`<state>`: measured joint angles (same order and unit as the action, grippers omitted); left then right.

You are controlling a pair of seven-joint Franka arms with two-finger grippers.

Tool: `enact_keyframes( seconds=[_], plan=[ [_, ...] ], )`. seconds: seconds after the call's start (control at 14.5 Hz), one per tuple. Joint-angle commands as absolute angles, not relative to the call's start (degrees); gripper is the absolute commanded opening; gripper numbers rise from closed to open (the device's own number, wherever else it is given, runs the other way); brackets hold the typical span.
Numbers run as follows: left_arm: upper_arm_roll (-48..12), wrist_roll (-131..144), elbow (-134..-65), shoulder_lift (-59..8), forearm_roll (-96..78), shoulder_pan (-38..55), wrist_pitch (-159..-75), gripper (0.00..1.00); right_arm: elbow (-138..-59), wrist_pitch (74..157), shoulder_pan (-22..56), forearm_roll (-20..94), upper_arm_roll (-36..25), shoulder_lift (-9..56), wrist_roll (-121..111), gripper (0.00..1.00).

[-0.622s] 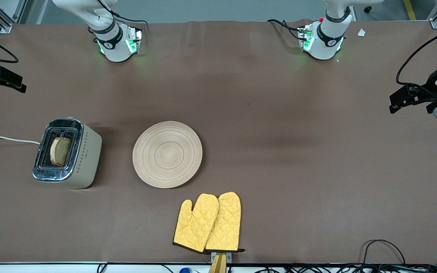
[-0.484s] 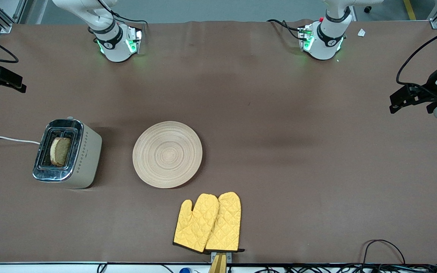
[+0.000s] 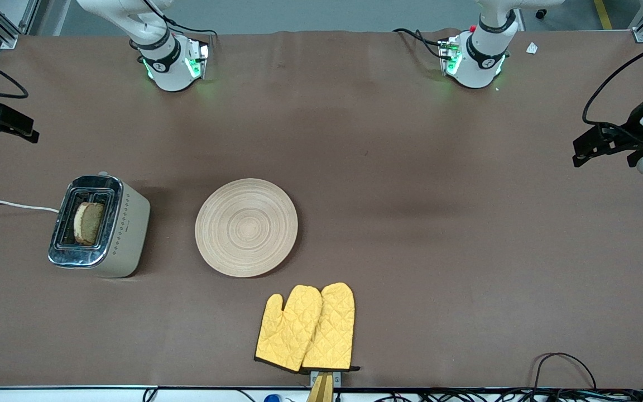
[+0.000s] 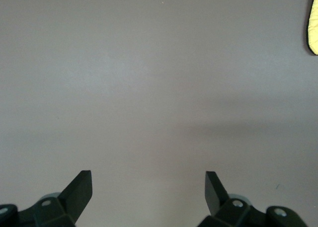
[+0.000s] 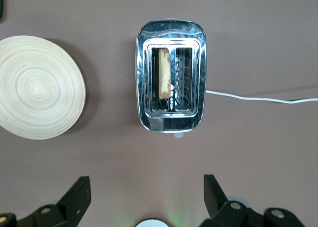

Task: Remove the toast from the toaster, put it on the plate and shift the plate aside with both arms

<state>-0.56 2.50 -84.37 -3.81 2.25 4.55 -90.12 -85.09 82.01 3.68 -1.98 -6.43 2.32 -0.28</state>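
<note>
Toast (image 5: 163, 74) upright in toaster (image 5: 171, 83) slot, below right gripper (image 5: 145, 189), jaws apart, empty. Left gripper (image 4: 147, 187) spread over bare desk (image 4: 149, 88), well apart from toaster.

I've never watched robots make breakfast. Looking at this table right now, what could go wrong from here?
The toast stands edge-up, sticking well up out of one narrow slot of the toaster, so the open right gripper could knock the chrome rim or crumble the slice. The toaster's white cord might snag or let it slide. The oven mitts lie just nearer the camera than the plate, so pushing it that way could catch them.
</note>
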Motion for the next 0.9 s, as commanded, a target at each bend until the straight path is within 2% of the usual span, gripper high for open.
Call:
enact_keyframes(
  seconds=[0.0,0.41,0.83],
  plan=[
    [-0.7,3.1,-84.4,-3.3,2.5,4.7,-89.3,1.0,-90.3,87.3,2.4,-1.6,-6.1,2.1,-1.1,1.0],
    [-0.7,2.6,-84.5,-3.3,2.5,4.5,-89.2,1.0,-101.8,101.7,2.2,-1.1,-6.1,3.9,-1.0,1.0],
    [-0.7,3.2,-84.3,-3.4,2.5,4.7,-89.2,1.0,-103.6,108.3,0.4,-1.1,-6.1,10.1,-1.0,1.0]
  ],
)
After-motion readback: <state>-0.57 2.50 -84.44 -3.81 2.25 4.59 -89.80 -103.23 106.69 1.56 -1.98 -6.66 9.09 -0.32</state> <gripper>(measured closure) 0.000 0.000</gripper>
